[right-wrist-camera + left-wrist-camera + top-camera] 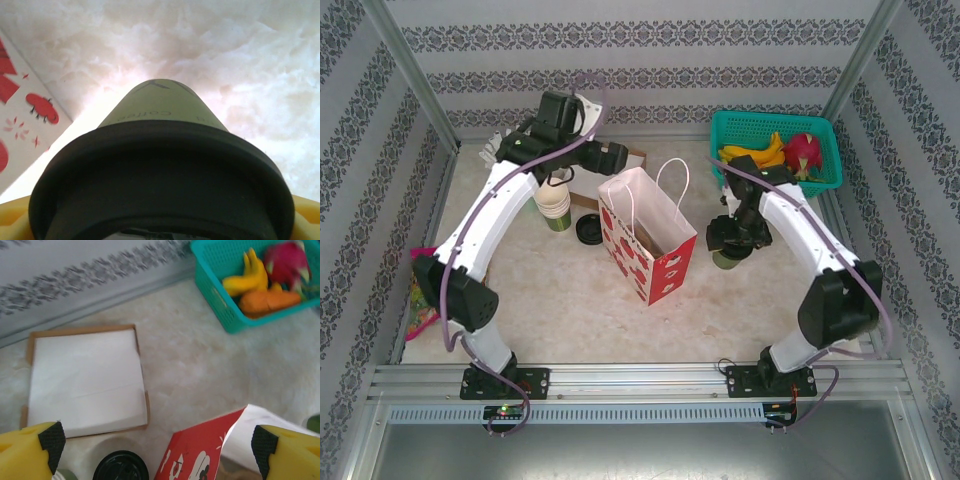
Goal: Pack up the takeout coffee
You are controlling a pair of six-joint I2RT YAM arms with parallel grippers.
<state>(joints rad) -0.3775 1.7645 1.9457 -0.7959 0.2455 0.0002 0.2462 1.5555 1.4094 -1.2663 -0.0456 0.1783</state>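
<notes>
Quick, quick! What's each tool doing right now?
The left tool is open and empty.
The right tool is closed on the takeout coffee.

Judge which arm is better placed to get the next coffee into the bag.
Right. The right gripper has its fingers on either side of a lidded coffee cup, just beside the open paper bag. The left gripper hangs open with nothing between its fingers, above a loose black lid.

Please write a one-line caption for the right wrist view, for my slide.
Black-lidded coffee cup between the yellow jaws, paper bag at left, pale table below.
</notes>
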